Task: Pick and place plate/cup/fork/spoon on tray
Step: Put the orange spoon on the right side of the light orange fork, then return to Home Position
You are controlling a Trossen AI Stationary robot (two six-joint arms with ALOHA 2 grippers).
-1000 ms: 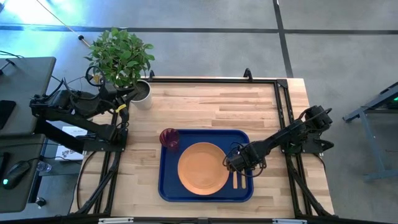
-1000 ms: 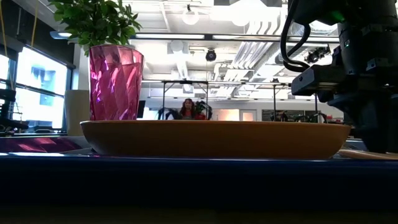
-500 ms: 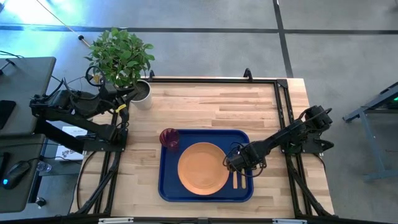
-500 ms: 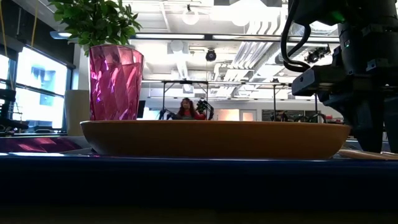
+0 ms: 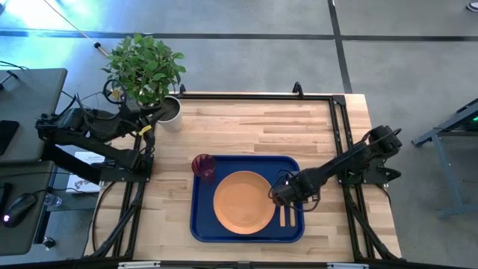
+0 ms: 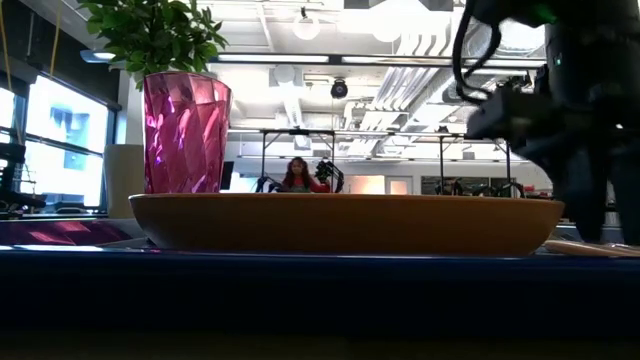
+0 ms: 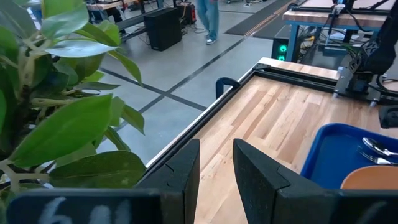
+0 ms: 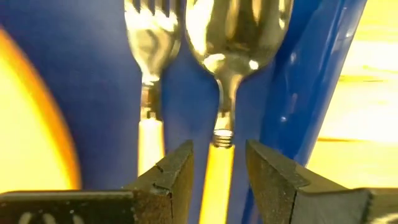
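The blue tray (image 5: 200, 217) lies at the table's near middle. The orange plate (image 5: 244, 202) rests flat on it, and the dark red cup (image 5: 203, 166) stands upright at its far left corner. The fork (image 8: 151, 37) and the spoon (image 8: 235, 31) lie side by side on the tray right of the plate, with the spoon nearer the tray's right rim. My right gripper (image 8: 219, 171) is open just above them, its fingers on either side of the spoon's handle (image 8: 217, 168) without touching it. My left gripper (image 7: 216, 163) is open and empty by the plant.
A potted plant (image 5: 147, 69) in a white pot stands at the table's far left corner, close to my left gripper. Bare wooden table (image 5: 261, 123) lies beyond the tray. A black frame rail (image 5: 254, 96) runs along the far edge.
My right gripper has opened over the spoon and let it go. The spoon stays on the tray beside the fork. The gripper shows blurred in the low view now.
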